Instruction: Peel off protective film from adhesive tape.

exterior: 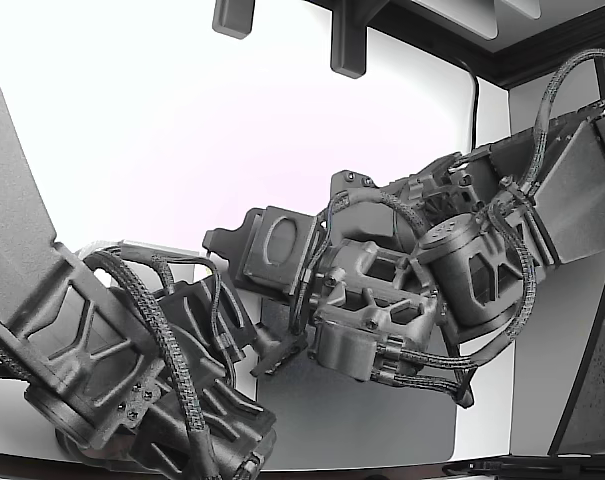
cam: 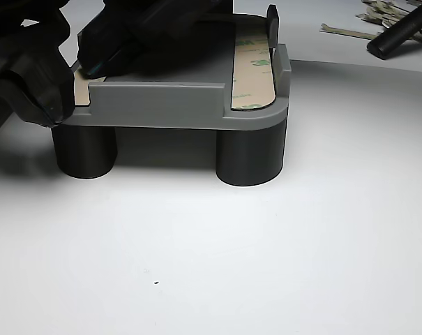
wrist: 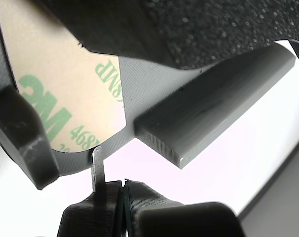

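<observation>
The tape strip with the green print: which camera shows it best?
The wrist view: the tape takes up the upper left of the frame, green print readable, with the gripper at its rounded end. The other view shows two strips lying on the grey part, one in full and one largely hidden. In the exterior view the arms hide it.

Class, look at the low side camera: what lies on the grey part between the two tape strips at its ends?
In the other view, between the far tape strip and the near strip runs the grey part's raised wall; behind it the dark tool covers the surface.
</observation>
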Controlling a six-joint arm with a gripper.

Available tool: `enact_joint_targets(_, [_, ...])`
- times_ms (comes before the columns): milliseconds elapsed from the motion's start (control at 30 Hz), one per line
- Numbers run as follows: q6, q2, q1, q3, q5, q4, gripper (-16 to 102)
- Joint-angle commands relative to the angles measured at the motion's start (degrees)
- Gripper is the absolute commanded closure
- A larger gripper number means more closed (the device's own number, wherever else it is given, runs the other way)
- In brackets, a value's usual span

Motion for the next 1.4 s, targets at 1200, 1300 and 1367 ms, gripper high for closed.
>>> enact_joint_targets(1200, [1.0, 0.8, -0.1, -2.7, -0.7, 0.5, 97])
enact_joint_targets(1300, [1.2, 0.8, 0.2, -2.8, -0.7, 0.5, 97])
enact_joint_targets(1367, [1.4, 0.8, 0.4, -2.8, -0.7, 0.5, 97])
